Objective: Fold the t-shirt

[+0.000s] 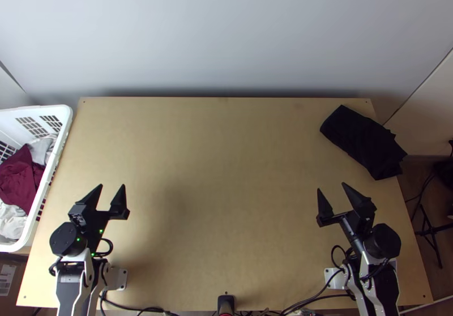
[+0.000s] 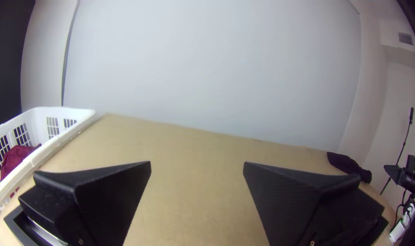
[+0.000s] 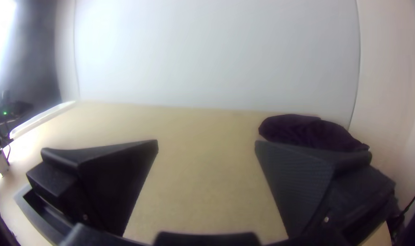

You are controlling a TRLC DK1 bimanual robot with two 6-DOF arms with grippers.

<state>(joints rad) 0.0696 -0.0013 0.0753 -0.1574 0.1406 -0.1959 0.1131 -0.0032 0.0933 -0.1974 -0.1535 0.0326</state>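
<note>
1. Biggest thing you've got is the pale wall (image 1: 226, 33), running across 12 o'clock behind everything.
2. Then your light wooden tabletop (image 1: 226, 157). I'm calling its middle the centre of the clock, as seen from the top view.
3. White basket (image 1: 34, 111) next, at 9 o'clock by the left edge. You've got a maroon cloth (image 1: 20, 177) bunched up inside, plus some whitish cloth (image 1: 11, 225).
4. Your black t-shirt (image 1: 362, 140) is over at 2 o'clock, lying as a compact, layered bundle, with one end poking past the tabletop's right edge. Can't tell you how many folds are in it, tbh.
5. Your left claw (image 1: 112, 186) hangs around 9 o'clock, tips aimed at roughly 1, fingers wide apart. It's well apart from the t-shirt.
6. Your right claw (image 1: 331, 187) is at about 3 o'clock, tips aimed at 11, also spread wide. From there the t-shirt is off towards 1 o'clock, pretty near but not touching.
</note>
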